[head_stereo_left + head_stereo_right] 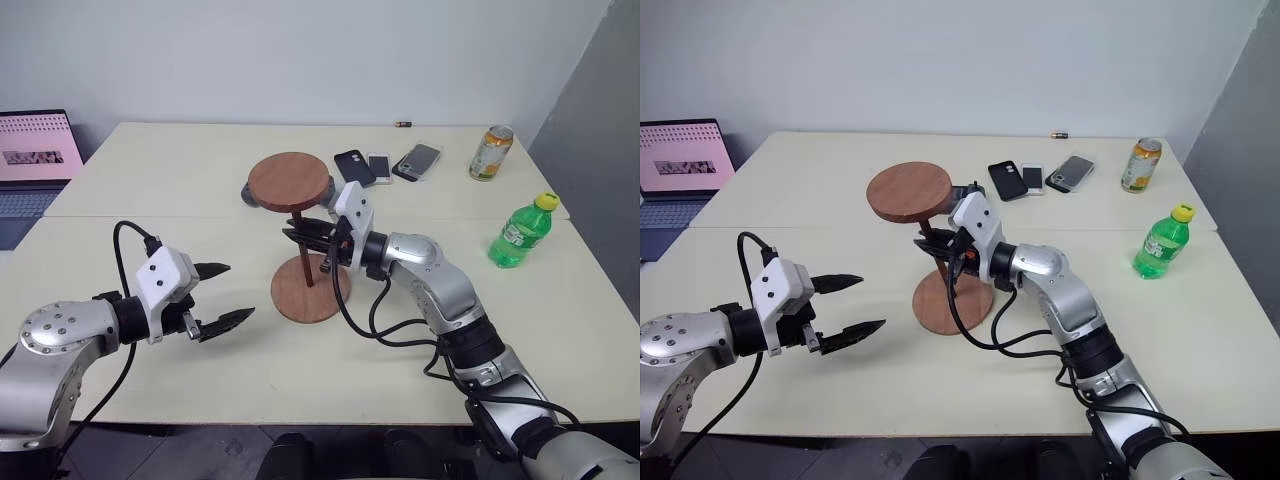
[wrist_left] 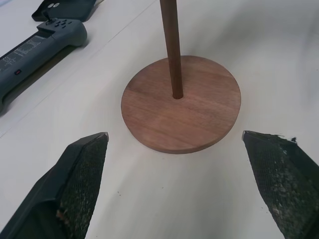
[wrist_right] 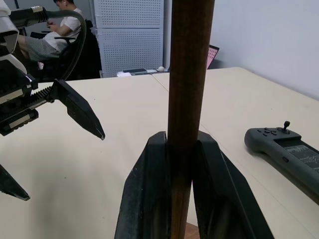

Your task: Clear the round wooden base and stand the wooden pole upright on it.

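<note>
A: Where's the wooden pole?

B: Upright near the middle of the table, its lower end in the centre hole of the round wooden base, which lies flat on the tabletop. The disc fixed to the pole's top end is uppermost.

A: Who has hold of it?

B: The right gripper. It reaches in level from the right, and its two black fingers are clamped on the shaft about halfway up, one on each side.

A: And the other arm?

B: The left gripper hovers to the left of the base, apart from it, its fingers spread wide with nothing between them, pointing toward the base.

A: What else is around?

B: A grey controller lies just beyond the base. Farther back sit three phones side by side. A can stands at the far right, and a green bottle stands nearer on that side. A laptop sits off the far left.
</note>
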